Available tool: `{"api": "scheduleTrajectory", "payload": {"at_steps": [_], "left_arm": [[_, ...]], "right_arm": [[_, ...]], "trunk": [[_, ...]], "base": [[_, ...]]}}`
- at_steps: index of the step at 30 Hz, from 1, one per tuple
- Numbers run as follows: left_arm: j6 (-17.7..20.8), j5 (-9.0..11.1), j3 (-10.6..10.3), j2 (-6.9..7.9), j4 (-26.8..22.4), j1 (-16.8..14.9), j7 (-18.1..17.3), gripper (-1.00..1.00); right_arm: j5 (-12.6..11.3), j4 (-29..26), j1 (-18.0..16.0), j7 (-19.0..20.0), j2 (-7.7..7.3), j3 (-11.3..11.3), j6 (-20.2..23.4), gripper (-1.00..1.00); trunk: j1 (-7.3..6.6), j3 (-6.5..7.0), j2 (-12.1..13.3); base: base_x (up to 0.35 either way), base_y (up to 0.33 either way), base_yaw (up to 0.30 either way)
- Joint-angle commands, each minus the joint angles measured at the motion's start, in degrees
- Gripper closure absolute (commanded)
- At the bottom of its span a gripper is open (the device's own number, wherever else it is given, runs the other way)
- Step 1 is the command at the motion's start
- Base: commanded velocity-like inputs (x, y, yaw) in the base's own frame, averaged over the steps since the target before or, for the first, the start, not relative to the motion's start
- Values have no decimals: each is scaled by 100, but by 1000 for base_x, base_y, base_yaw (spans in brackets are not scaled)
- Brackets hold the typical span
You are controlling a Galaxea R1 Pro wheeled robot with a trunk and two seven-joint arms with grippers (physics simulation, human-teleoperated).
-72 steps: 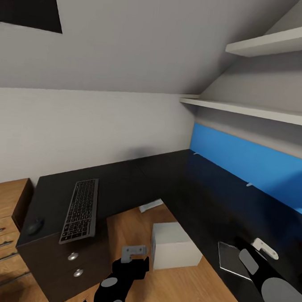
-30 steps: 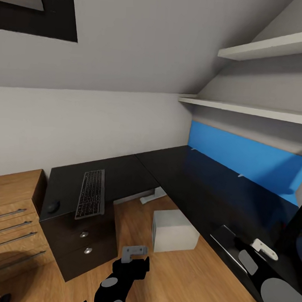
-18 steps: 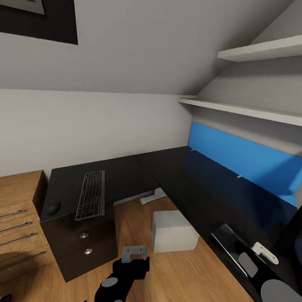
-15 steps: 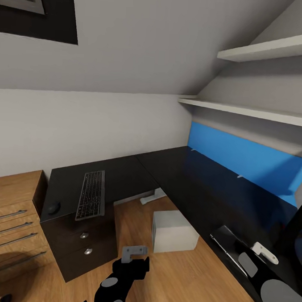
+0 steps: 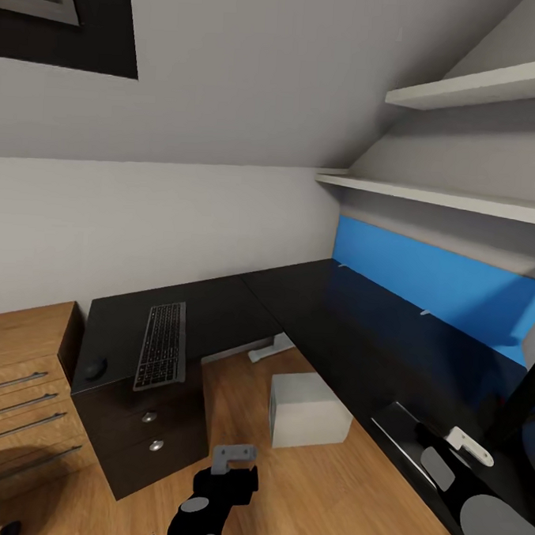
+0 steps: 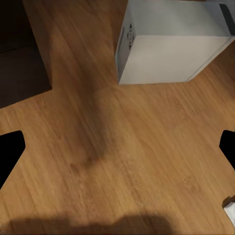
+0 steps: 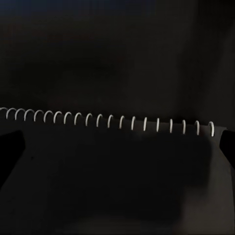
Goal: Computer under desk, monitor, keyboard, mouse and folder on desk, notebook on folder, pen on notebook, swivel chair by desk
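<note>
Plainly, the notebook [image 5: 404, 428] lies on the desk [image 5: 297, 309] just ahead of the right gripper [image 5: 469, 444] — spiral crosswise to its parted, empty fingers — far nearer than the left gripper [image 5: 234, 458].

Soft even light, sharp render; right wrist view very dark.

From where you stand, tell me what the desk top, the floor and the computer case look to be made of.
The desk top looks like glossy black laminate or lacquer: it carries a faint blue reflection of the back panel. The floor looks like warm brown wood planking with a matte finish, with grain lines showing in the left wrist view. The computer looks like matte pale grey painted metal or plastic; which one is unclear.
</note>
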Motion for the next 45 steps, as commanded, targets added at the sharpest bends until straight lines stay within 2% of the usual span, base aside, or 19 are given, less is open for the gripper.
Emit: {"api": "scheduleTrajectory", "payload": {"at_steps": [1,10,17,33,35,38,41,45], "left_arm": [[17,22,-13,3,-5,-8,40,-100],[17,-12,-20,5,7,-8,48,-100],[17,-6,-40,-1,7,-8,49,-100],[0,-7,-47,-18,7,-8,49,-100],[0,-14,-115,-16,7,-8,56,-100],[0,-20,-290,-13,7,-8,69,-100],[-2,-19,-369,-16,7,-8,75,-100],[-6,-22,-395,-17,3,-8,81,-100]], "right_arm": [[-60,-1,-4,-1,1,2,-33,-100],[-47,-1,-4,-1,2,8,-47,-100],[56,-1,-4,-1,3,-2,-51,-100],[63,62,-4,-37,-21,3,-118,-100],[57,138,-4,-59,-85,-9,-50,-100],[44,269,-9,-166,-200,-24,280,-100],[35,307,-11,-343,-247,-29,588,-100],[32,319,-12,-414,-262,-31,690,-100]], "trunk": [[0,-7,-4],[0,-7,-4],[0,-7,-4],[0,-7,-4],[0,-7,-4],[0,-7,-4],[0,-7,-4],[0,-7,-4]], "base": [[0,0,0],[153,0,0],[204,0,0],[101,0,0],[6,0,0],[2,0,0],[0,0,0],[0,0,0]]}}
